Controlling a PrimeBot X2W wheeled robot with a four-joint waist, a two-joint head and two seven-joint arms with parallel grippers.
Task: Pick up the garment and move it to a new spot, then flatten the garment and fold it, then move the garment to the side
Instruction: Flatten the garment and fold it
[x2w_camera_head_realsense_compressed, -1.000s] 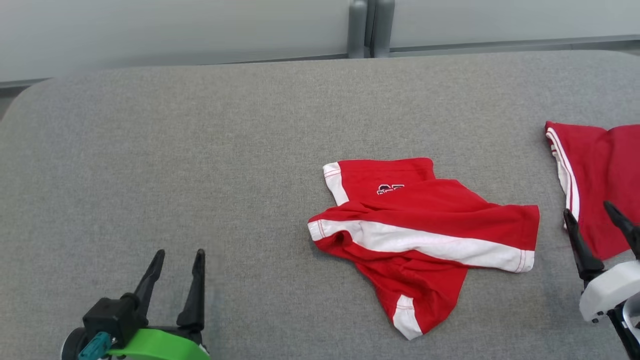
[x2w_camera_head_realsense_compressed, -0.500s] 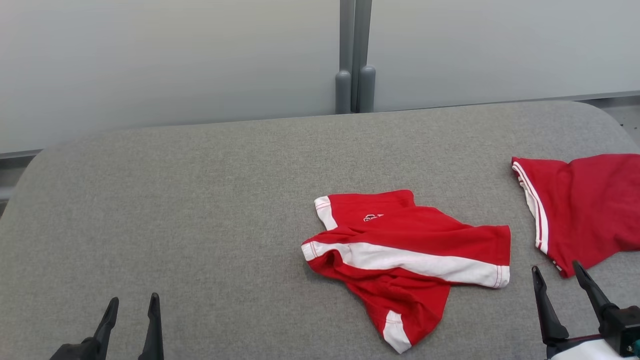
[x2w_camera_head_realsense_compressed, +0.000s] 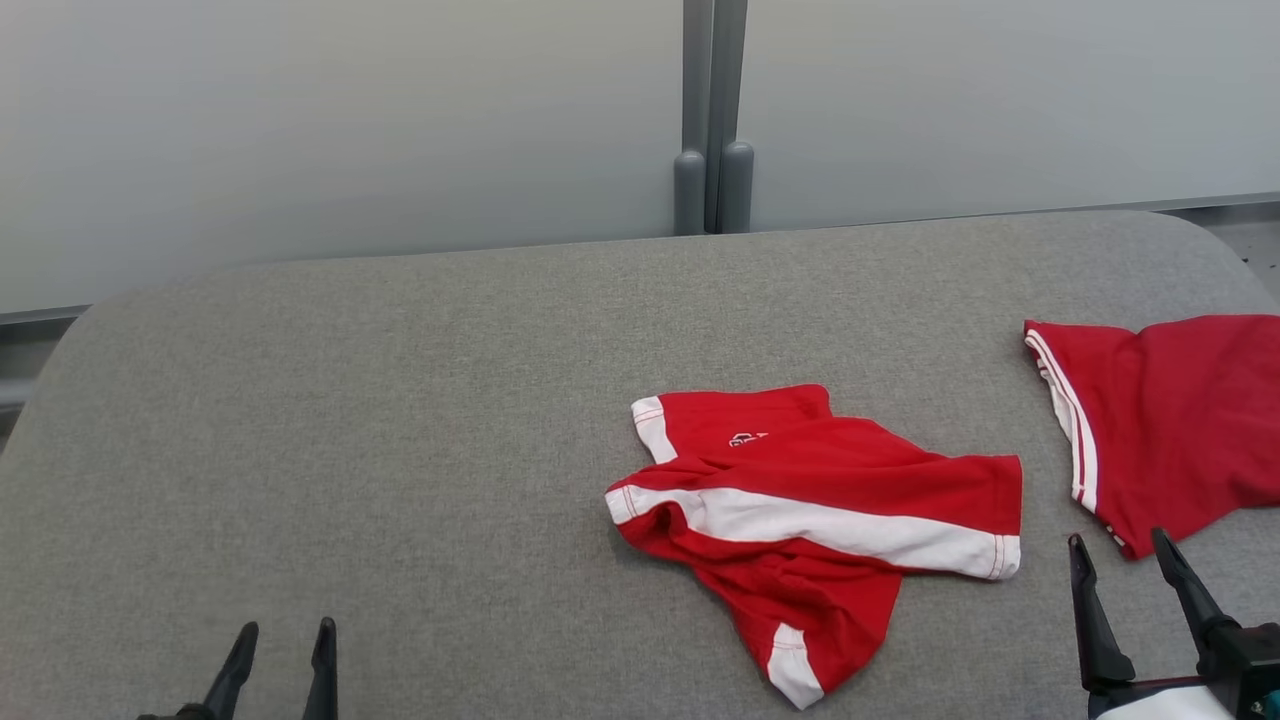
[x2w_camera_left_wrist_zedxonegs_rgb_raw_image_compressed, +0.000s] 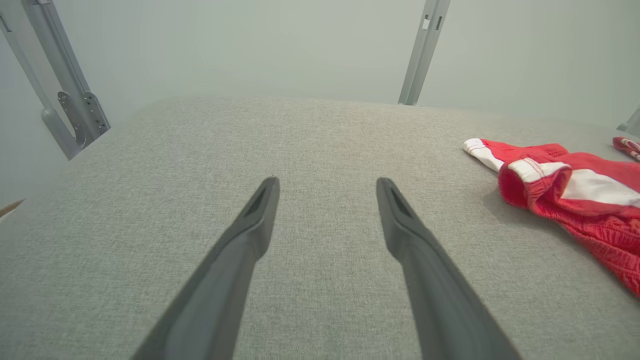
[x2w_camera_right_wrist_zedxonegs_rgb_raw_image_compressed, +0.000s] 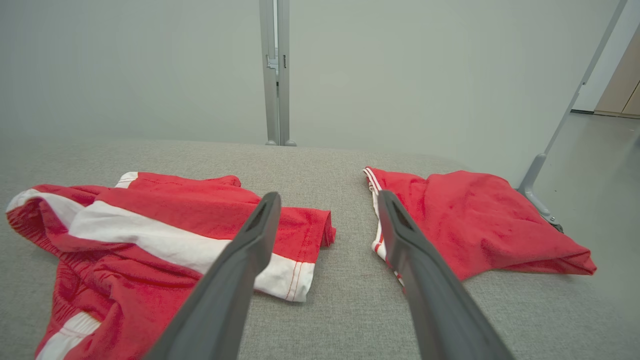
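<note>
Head view: a crumpled red garment (x2w_camera_head_realsense_compressed: 810, 510) with a white stripe lies right of centre on the grey table (x2w_camera_head_realsense_compressed: 400, 420), its long axis running left to right. The right gripper (x2w_camera_head_realsense_compressed: 1117, 537), lower right, is nearer. The left gripper (x2w_camera_head_realsense_compressed: 287, 626), lower left, is well apart. Both are spread wide and empty.

Left wrist view: the garment sits at the right edge.

Right wrist view: the garment lies lower left, with a second red piece (x2w_camera_right_wrist_zedxonegs_rgb_raw_image_compressed: 470, 225) at right.

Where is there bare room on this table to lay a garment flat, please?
The widest bare stretch is the left half of the table, from the crumpled garment to the left edge. The right side is crowded: only a narrow gap separates it from the second garment.
</note>
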